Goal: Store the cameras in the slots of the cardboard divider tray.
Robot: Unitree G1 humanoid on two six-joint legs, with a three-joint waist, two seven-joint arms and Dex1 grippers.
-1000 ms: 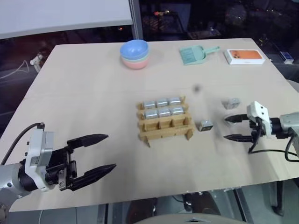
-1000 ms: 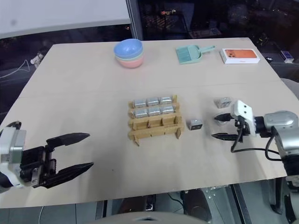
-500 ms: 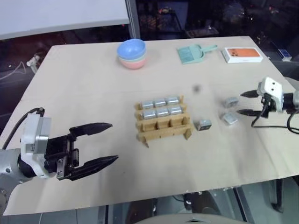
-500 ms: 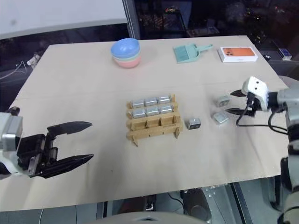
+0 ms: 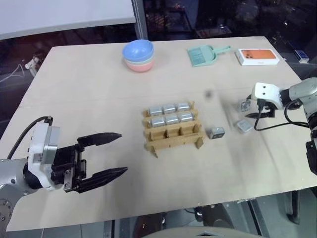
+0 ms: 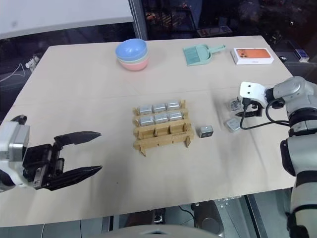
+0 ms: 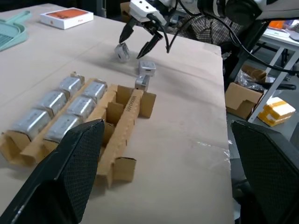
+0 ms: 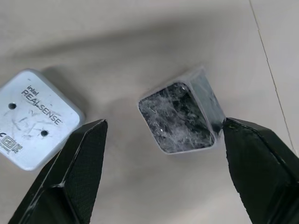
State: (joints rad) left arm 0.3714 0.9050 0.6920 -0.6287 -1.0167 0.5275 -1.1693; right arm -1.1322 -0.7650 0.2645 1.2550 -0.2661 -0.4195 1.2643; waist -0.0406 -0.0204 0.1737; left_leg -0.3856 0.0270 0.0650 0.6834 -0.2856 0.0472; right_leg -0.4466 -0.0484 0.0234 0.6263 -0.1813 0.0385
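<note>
Hovering with spread right gripper point(image 8: 159, 172) fingers straddling the farthest loose camera point(image 8: 180, 116), dark lens face up, well right of the cardboard divider tray point(image 5: 173, 133), left gripper point(image 5: 111, 156) idling released.

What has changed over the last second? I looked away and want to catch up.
The right end effector swung away from the near table edge toward the far side and now hangs open over the farthest loose camera, holding nothing. The left end effector, the cardboard divider tray and the cameras stayed put.
</note>
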